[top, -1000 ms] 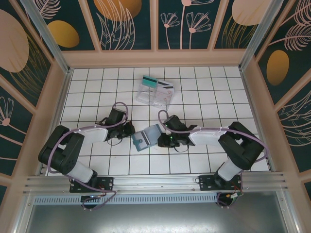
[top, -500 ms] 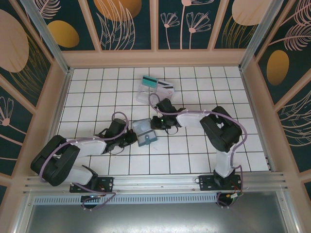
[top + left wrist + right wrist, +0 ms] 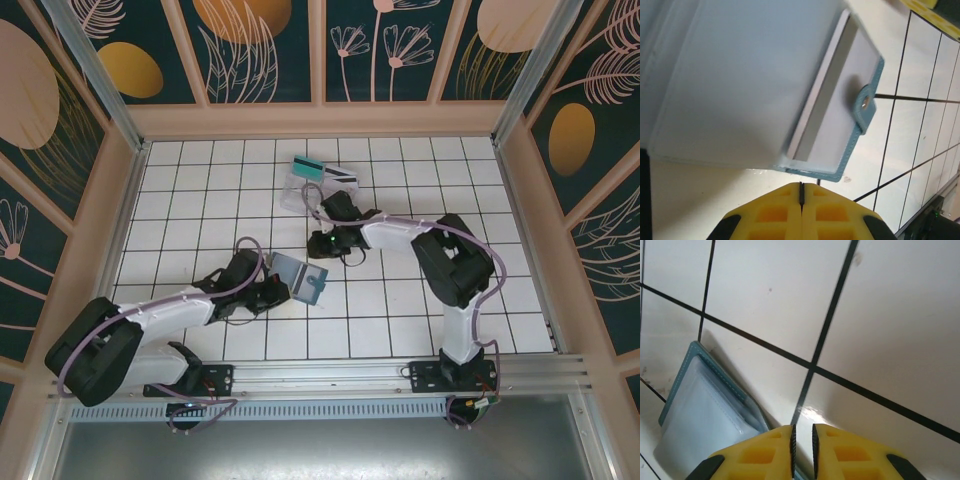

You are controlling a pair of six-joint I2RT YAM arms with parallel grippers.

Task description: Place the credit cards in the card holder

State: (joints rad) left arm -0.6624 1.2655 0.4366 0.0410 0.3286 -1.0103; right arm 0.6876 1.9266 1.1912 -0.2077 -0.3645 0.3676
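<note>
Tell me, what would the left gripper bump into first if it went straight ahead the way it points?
Most likely the card holder. In the left wrist view it lies open right in front of the shut left gripper. How much gap is left between them is hard to judge.

The card holder (image 3: 765, 90) is running off the left wrist view's top-left edge, its near flap blurring.

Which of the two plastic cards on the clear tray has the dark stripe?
The whitish card, right of the plain teal-green card on the clear tray.
</note>
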